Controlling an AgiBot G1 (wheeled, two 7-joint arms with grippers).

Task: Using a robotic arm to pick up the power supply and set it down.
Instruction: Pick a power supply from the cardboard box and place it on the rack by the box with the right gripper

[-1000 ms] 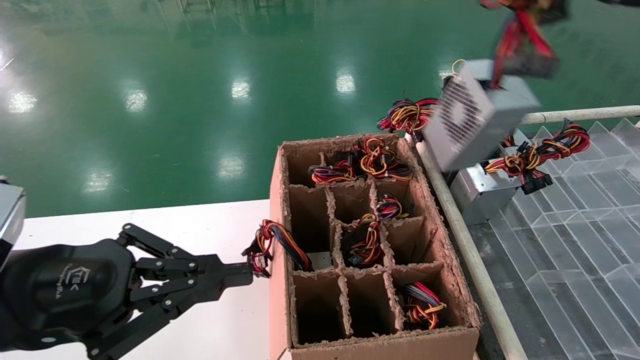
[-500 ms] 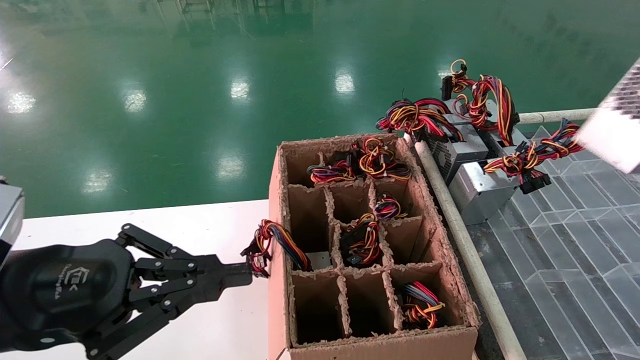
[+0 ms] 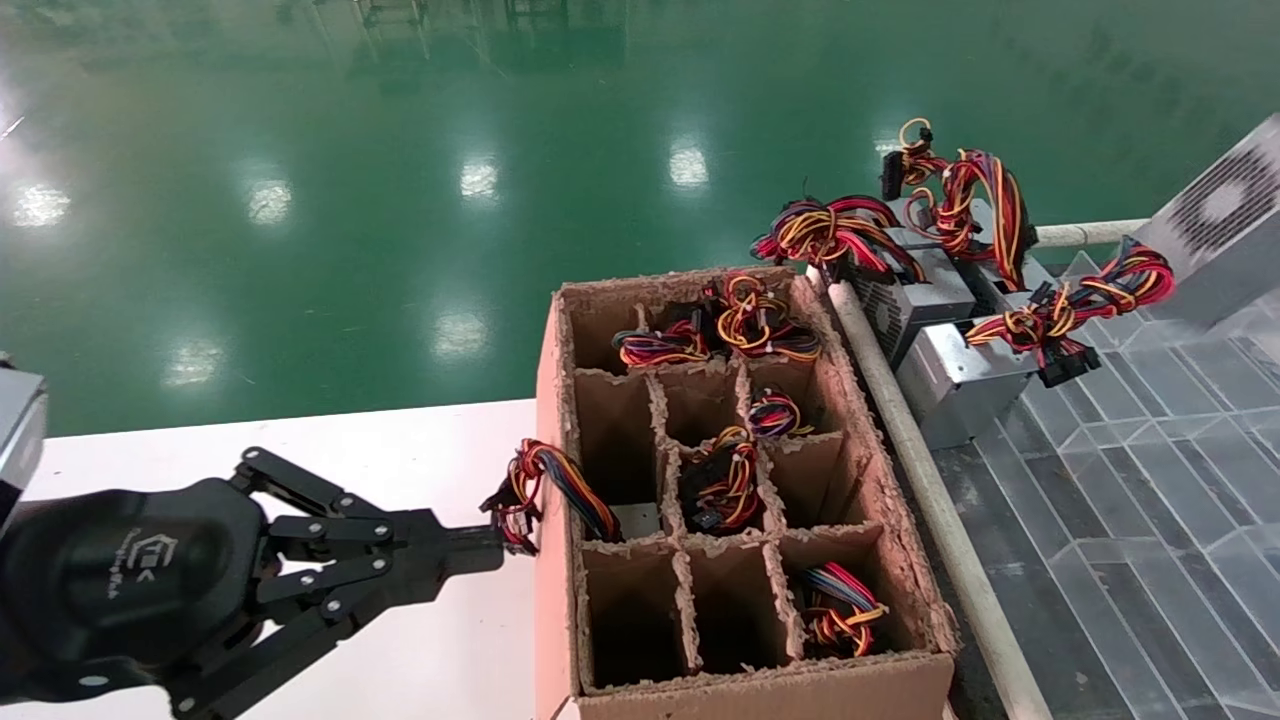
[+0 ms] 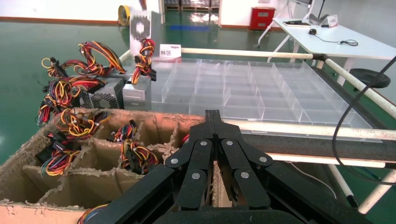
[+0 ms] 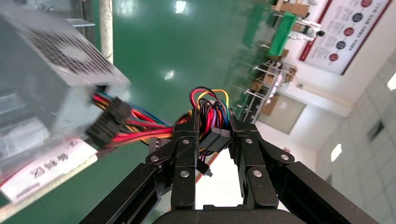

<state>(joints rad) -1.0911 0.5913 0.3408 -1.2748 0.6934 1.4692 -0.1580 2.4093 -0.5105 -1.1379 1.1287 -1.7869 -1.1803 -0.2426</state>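
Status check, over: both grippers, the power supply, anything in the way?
Right gripper shut on wire bundle, power supply over clear tray. Left gripper shut, parked by box.

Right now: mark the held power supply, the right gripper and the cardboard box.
power supply [image 3: 1215,215]: head view, on its perforated vent face.
right gripper [image 5: 212,135]: right wrist view, midway between fingertips, shut on the supply's wire bundle.
cardboard box [image 3: 556,470]: head view, on its outer left wall.

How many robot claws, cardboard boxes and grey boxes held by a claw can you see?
Robot claws: 2 (left gripper, right gripper)
Cardboard boxes: 1
Grey boxes held by their wires: 1 (power supply)
Total: 4
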